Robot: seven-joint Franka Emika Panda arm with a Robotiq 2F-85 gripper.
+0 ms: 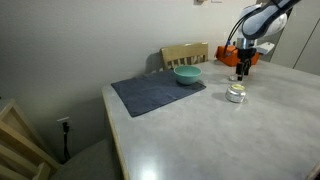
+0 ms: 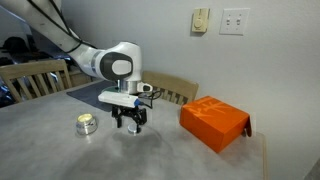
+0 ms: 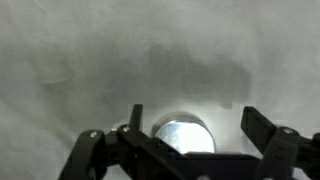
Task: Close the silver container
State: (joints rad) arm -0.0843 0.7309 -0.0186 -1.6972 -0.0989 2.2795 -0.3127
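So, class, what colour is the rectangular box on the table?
The box is bright orange, and it shows best in an exterior view.

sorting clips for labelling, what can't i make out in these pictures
- silver container, in both exterior views: too small to tell whether a lid is on it.
- wrist view: blurred; the body of the gripper covers the silver disc's lower part, and the bottom edge cuts it off.
- orange box, in an exterior view: partly hidden behind the arm.
- teal bowl: too small to see what is inside.
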